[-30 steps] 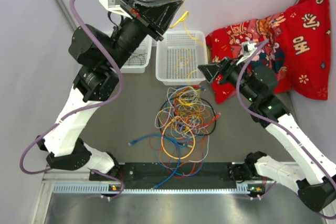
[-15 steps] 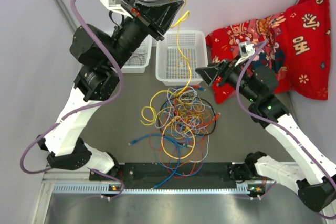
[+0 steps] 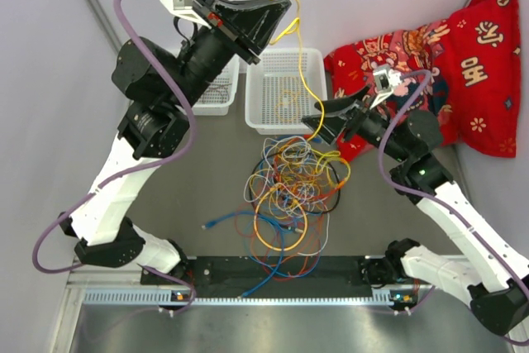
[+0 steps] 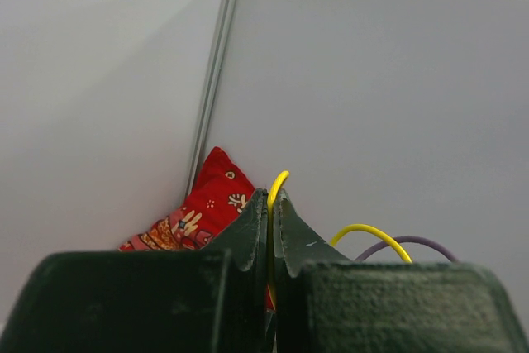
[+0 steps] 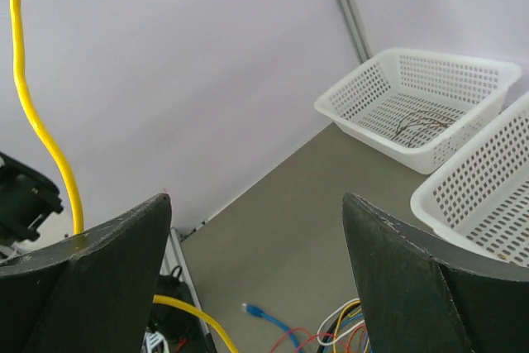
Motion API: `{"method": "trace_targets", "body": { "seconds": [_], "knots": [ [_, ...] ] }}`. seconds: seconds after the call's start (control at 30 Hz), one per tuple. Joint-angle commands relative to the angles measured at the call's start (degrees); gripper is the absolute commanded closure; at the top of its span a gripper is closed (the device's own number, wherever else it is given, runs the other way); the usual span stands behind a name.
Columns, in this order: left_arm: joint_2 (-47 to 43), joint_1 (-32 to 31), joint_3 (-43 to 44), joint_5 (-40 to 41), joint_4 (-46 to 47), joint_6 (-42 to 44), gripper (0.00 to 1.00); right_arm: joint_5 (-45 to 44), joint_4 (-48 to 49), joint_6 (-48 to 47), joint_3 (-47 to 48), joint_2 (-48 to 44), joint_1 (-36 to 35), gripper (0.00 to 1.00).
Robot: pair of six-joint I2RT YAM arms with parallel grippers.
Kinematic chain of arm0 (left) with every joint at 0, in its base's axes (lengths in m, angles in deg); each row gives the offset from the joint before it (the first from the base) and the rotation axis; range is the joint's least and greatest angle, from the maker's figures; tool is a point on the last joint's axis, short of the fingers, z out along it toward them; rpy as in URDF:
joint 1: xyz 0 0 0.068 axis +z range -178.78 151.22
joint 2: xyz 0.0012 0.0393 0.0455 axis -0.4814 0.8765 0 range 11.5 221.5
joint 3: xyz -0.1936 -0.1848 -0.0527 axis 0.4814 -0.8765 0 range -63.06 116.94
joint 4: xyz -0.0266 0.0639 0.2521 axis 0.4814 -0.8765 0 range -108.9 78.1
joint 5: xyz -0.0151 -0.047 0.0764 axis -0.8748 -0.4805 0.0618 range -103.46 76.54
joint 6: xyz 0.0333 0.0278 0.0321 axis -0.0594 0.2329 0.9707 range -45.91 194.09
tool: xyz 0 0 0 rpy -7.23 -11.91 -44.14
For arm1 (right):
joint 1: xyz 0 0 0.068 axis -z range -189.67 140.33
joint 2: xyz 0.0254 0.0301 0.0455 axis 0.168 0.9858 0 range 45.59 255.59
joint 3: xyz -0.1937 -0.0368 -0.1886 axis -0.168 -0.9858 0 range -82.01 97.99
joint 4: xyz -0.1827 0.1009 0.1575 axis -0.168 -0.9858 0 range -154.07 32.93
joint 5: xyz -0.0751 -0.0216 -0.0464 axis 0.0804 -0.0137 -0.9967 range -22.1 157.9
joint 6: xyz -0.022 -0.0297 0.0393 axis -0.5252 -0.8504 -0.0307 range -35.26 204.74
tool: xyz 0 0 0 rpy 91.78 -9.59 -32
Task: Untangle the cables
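While the yellow cable [image 3: 297, 18] hangs from high up down to the pile of cables [image 3: 289, 196], it is not free. Its lower part goes into the tangle of blue, red, white, black and orange loops on the counter [image 3: 198, 179] between the 2 arms.

The left gripper [image 3: 285, 4] holds the upper end in the air. In the left wrist view its fingers [image 4: 248, 237] are pressed together, with the yellow wire pinched between them. The right gripper [image 3: 318, 124] is lower, over the far edge of the pile, and its fingers [image 5: 91, 279] are spread wide. The yellow cable runs down just beside 1 finger, outside the gap.

I judge the step is to draw this 1 cable out of the tangle. To do it well, the right fingers should take only the yellow wire, close to where it enters the pile. The left arm should lift slowly, so that no loop tightens and the whole pile does not rise with it.

Behind the pile stands a white basket [image 3: 251, 93], with a second white basket [image 3: 211, 109] beside it. A red cushion [image 3: 463, 64] lies to the right.
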Motion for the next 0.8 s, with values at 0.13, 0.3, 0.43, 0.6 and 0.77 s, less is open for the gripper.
{"method": "trace_targets", "body": {
  "seconds": [0.13, 0.3, 0.43, 0.6, 0.77],
  "knots": [
    [-0.52, 0.17, 3.67, 0.19, 1.24, 1.24, 1.00, 6.54, 11.89, 5.85, -4.98, -2.29, -0.81, 0.15],
    [-0.87, 0.17, 5.08, 0.45, 1.07, 1.95, 1.00, 1.99, 10.05, 5.51, -7.00, -4.40, -0.72, 0.15],
    [-1.31, 0.17, 5.26, 0.63, 0.89, 2.30, 1.00, 2.85, 11.18, 5.41, -7.45, -5.11, -0.72, 0.15],
    [-0.87, 0.17, 5.26, -0.16, 0.80, 1.07, 1.00, 5.40, 12.25, 5.95, -5.61, -3.01, -0.89, 0.15],
    [-0.52, 0.17, 5.08, -0.43, 0.54, 0.63, 1.00, 6.45, 12.86, 5.68, -2.79, -0.72, -1.60, 0.15]
  ]
}}
